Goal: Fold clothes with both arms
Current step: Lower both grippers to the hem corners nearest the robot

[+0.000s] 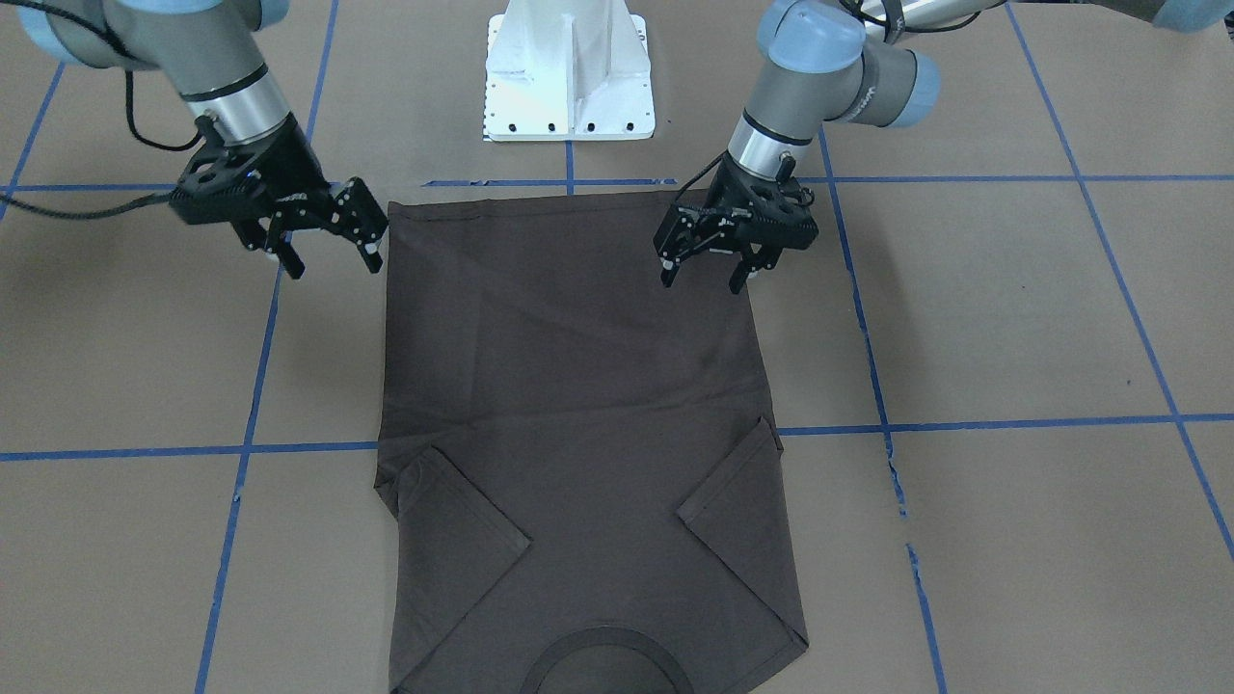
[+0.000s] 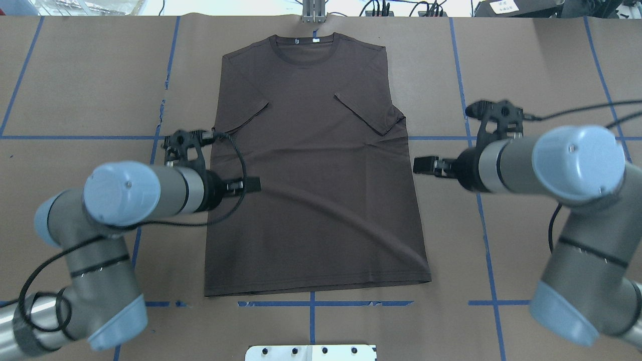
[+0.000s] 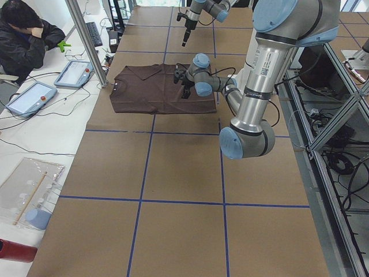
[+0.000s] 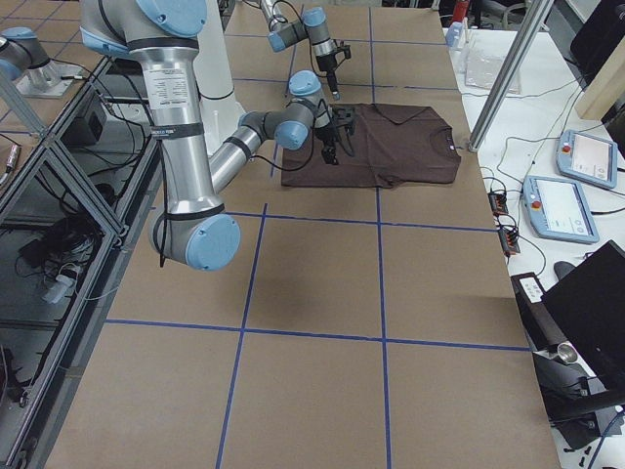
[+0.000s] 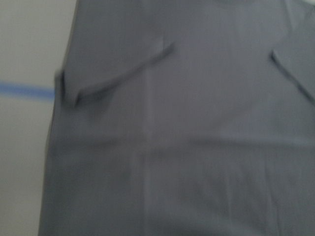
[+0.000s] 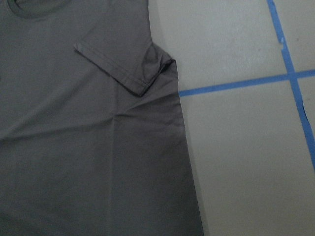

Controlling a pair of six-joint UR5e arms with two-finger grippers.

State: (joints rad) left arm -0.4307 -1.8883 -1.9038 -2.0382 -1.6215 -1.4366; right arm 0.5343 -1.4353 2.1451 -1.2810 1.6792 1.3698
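A dark grey-brown short-sleeved cotton T-shirt (image 2: 311, 175) lies flat at the middle of the brown paper-covered desk (image 1: 1012, 318). Its ribbed round collar (image 2: 303, 52) points at the far edge, away from the robot, and its straight hem (image 2: 316, 288) lies toward the robot's edge. Both short sleeves (image 2: 368, 118) are turned inward over the chest.

The black left gripper (image 1: 702, 282) hangs over the cloth, just inside the shirt's left side near the hem, with its fingers (image 1: 740, 278) spread and holding nothing. The black right gripper (image 1: 333, 267) is also spread and empty, but it sits just outside the shirt's right side, over bare paper. From these angles I cannot tell for sure how high either one rides above the fabric.

The main risk is this uneven placement. If both fingers came down and pinched where they are, the left would bunch cloth from inside the panel while the right could catch only the very edge, or nothing. A lift from such uneven holds would probably skew the fold line and drag the shirt toward one side of the desk. A shallow pinch might take only the top layer and leave the back of the shirt behind. The tucked sleeves could also flop open if the cloth is raised quickly.
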